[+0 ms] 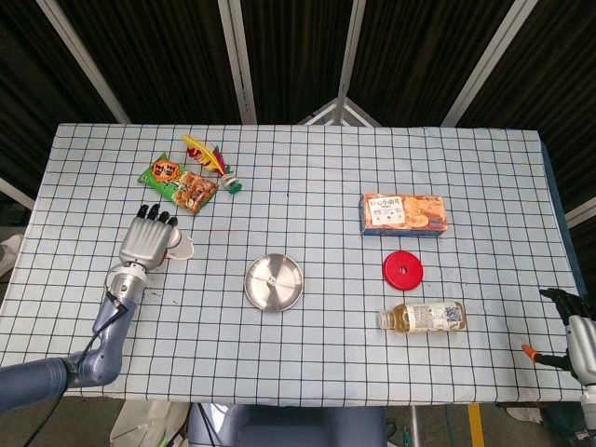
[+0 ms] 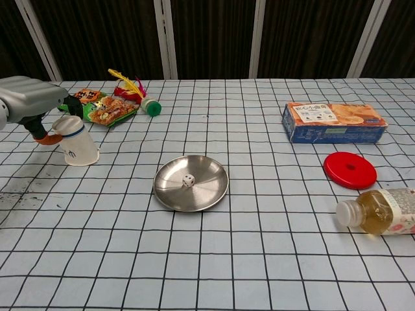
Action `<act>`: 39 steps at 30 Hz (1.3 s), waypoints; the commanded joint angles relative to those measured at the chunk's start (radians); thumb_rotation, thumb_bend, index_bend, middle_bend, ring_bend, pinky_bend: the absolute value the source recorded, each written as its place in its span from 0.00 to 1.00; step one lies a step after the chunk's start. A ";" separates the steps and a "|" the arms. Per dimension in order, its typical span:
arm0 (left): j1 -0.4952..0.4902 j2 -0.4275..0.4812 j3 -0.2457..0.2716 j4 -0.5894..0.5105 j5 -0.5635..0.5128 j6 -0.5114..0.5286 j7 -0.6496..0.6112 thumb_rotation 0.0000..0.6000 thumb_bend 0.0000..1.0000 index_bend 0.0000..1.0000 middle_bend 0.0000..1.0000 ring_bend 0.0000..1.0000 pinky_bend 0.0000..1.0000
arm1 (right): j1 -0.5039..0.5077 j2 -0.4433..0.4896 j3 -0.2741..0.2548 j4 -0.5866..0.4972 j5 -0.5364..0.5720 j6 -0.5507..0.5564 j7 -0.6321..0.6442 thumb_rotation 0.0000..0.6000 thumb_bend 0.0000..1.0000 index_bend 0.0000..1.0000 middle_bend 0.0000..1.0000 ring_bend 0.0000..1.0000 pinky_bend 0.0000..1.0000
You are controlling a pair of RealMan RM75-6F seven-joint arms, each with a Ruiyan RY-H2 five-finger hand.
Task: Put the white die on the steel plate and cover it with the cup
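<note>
Steel plate [image 1: 274, 282] is the landmark from the head view: it sits on the checked counter [image 1: 307, 177], and the left hand [image 1: 146, 240] lies well to its left, draped over the white cup [image 1: 181, 248], of which only an edge shows. The right hand [image 1: 579, 321] is far to the plate's right at the counter's edge; whether it is spread or curled I cannot tell. A red disc [image 1: 402, 269], a bottle [image 1: 426, 317] and a biscuit box [image 1: 403, 213] lie to the plate's right, snack packets [image 1: 179, 182] up and to its left.

From the chest view, the white die [image 2: 187, 181] already rests inside the steel plate [image 2: 190, 183], near its centre. The cup [image 2: 76, 140] stands mouth down and tilted, left of the plate, with the left hand [image 2: 29, 102] clasping its top. The covering step is in hand. To do it well, keep the grasp firm, lift until the rim is free of the counter, carry it level over the plate, centre the mouth on the die and lower straight, so the rim does not knock the die aside
</note>
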 commanded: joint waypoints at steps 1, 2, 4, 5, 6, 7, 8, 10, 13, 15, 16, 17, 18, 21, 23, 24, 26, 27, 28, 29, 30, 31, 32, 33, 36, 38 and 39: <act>-0.003 0.001 -0.001 0.000 -0.004 -0.003 0.003 1.00 0.53 0.29 0.26 0.14 0.13 | 0.004 0.001 0.003 -0.003 -0.001 -0.003 0.000 1.00 0.10 0.21 0.19 0.14 0.01; 0.000 -0.001 0.003 0.000 -0.002 0.000 0.003 1.00 0.53 0.29 0.26 0.14 0.14 | 0.011 0.000 0.007 -0.007 0.006 -0.010 -0.007 1.00 0.10 0.21 0.19 0.14 0.01; 0.005 -0.002 0.007 0.001 0.004 0.007 0.000 1.00 0.53 0.30 0.26 0.15 0.14 | 0.012 -0.003 0.006 -0.012 0.010 -0.012 -0.017 1.00 0.10 0.21 0.19 0.14 0.01; 0.006 -0.002 0.008 -0.001 0.011 0.010 -0.003 1.00 0.53 0.30 0.27 0.16 0.15 | 0.007 -0.005 0.003 -0.008 0.012 -0.010 -0.016 1.00 0.10 0.21 0.19 0.14 0.01; 0.006 -0.002 0.007 -0.002 0.014 0.011 -0.003 1.00 0.53 0.30 0.27 0.17 0.16 | 0.005 -0.004 0.003 -0.006 0.011 -0.007 -0.015 1.00 0.10 0.21 0.19 0.14 0.01; 0.005 -0.001 0.006 -0.004 0.017 0.013 -0.005 1.00 0.53 0.31 0.27 0.19 0.16 | 0.003 -0.003 0.001 -0.006 0.007 -0.003 -0.012 1.00 0.10 0.21 0.19 0.14 0.01; 0.004 0.001 0.003 -0.005 0.021 0.013 -0.006 1.00 0.53 0.31 0.28 0.20 0.17 | 0.005 0.000 0.004 -0.009 0.004 -0.001 -0.011 1.00 0.10 0.21 0.19 0.14 0.01; 0.004 0.003 0.000 -0.004 0.028 0.016 -0.013 1.00 0.53 0.32 0.30 0.23 0.18 | 0.017 0.008 0.012 -0.028 0.006 -0.010 -0.021 1.00 0.10 0.21 0.19 0.14 0.01; 0.010 0.001 0.001 -0.003 0.043 0.021 -0.031 1.00 0.53 0.33 0.33 0.26 0.18 | 0.011 0.001 0.002 -0.022 0.018 -0.019 -0.026 1.00 0.10 0.21 0.19 0.14 0.01; 0.017 0.001 0.004 -0.003 0.056 0.031 -0.040 1.00 0.53 0.33 0.34 0.29 0.20 | 0.008 -0.008 0.002 -0.010 0.010 -0.008 -0.021 1.00 0.10 0.21 0.19 0.14 0.01; 0.020 0.001 0.004 -0.005 0.065 0.038 -0.047 1.00 0.53 0.33 0.35 0.31 0.20 | 0.008 -0.008 0.002 -0.010 0.008 -0.006 -0.020 1.00 0.10 0.21 0.19 0.14 0.01; 0.022 0.003 0.002 -0.008 0.071 0.041 -0.051 1.00 0.53 0.33 0.36 0.31 0.21 | 0.008 -0.007 0.002 -0.011 0.007 -0.005 -0.020 1.00 0.10 0.21 0.19 0.14 0.01; 0.021 0.006 -0.001 -0.011 0.075 0.044 -0.053 1.00 0.53 0.33 0.37 0.31 0.21 | 0.009 -0.007 0.003 -0.012 0.008 -0.006 -0.020 1.00 0.10 0.21 0.19 0.14 0.01; 0.016 0.019 -0.013 -0.025 0.079 0.041 -0.057 1.00 0.53 0.34 0.38 0.29 0.20 | 0.011 -0.007 0.004 -0.013 0.010 -0.009 -0.021 1.00 0.10 0.21 0.19 0.14 0.01; 0.017 0.022 -0.014 -0.029 0.080 0.039 -0.062 1.00 0.53 0.34 0.38 0.29 0.20 | 0.011 -0.006 0.004 -0.013 0.010 -0.008 -0.021 1.00 0.10 0.21 0.19 0.14 0.01; 0.018 0.023 -0.013 -0.031 0.082 0.040 -0.063 1.00 0.53 0.34 0.38 0.28 0.20 | 0.013 -0.007 0.005 -0.014 0.009 -0.010 -0.021 1.00 0.10 0.21 0.19 0.14 0.01; 0.020 0.026 -0.016 -0.043 0.093 0.047 -0.070 1.00 0.53 0.34 0.38 0.28 0.20 | 0.008 -0.005 0.002 -0.011 0.010 -0.008 -0.019 1.00 0.10 0.21 0.19 0.14 0.01; 0.022 0.029 -0.022 -0.055 0.101 0.057 -0.081 1.00 0.53 0.34 0.38 0.27 0.20 | 0.003 -0.005 -0.002 -0.006 0.007 -0.003 -0.014 1.00 0.10 0.21 0.19 0.14 0.01; 0.021 0.032 -0.028 -0.063 0.108 0.063 -0.086 1.00 0.53 0.34 0.38 0.27 0.19 | 0.001 -0.004 -0.003 -0.005 0.004 0.000 -0.010 1.00 0.10 0.21 0.19 0.14 0.01; 0.018 0.042 -0.042 -0.085 0.123 0.076 -0.095 1.00 0.53 0.34 0.38 0.26 0.19 | 0.001 -0.002 -0.002 -0.005 0.000 0.002 -0.004 1.00 0.10 0.21 0.19 0.14 0.01; 0.017 0.048 -0.048 -0.097 0.129 0.082 -0.098 1.00 0.53 0.34 0.38 0.26 0.19 | 0.001 0.000 -0.002 -0.005 -0.001 0.002 -0.002 1.00 0.10 0.21 0.19 0.14 0.01; 0.016 0.059 -0.056 -0.121 0.138 0.090 -0.100 1.00 0.53 0.35 0.38 0.26 0.19 | 0.001 0.001 -0.002 -0.003 -0.002 0.001 0.003 1.00 0.10 0.21 0.19 0.14 0.01; 0.012 0.072 -0.065 -0.149 0.150 0.100 -0.098 1.00 0.53 0.35 0.38 0.26 0.19 | 0.002 0.002 -0.002 -0.002 -0.003 -0.001 0.006 1.00 0.10 0.21 0.19 0.14 0.01; 0.006 0.087 -0.075 -0.180 0.161 0.109 -0.091 1.00 0.53 0.35 0.38 0.26 0.18 | 0.002 0.002 -0.002 -0.002 -0.004 -0.002 0.010 1.00 0.10 0.21 0.19 0.14 0.01; -0.009 0.119 -0.092 -0.264 0.177 0.122 -0.060 1.00 0.53 0.36 0.38 0.25 0.18 | 0.009 0.004 0.001 -0.008 -0.004 -0.010 0.011 1.00 0.10 0.21 0.19 0.15 0.01; -0.019 0.132 -0.101 -0.312 0.181 0.129 -0.035 1.00 0.53 0.36 0.38 0.26 0.18 | 0.004 0.004 -0.003 -0.005 -0.004 -0.007 0.012 1.00 0.10 0.21 0.19 0.15 0.01; -0.028 0.139 -0.111 -0.346 0.180 0.131 -0.022 1.00 0.53 0.36 0.38 0.26 0.18 | 0.002 0.005 -0.004 -0.006 -0.006 -0.004 0.013 1.00 0.10 0.21 0.19 0.15 0.01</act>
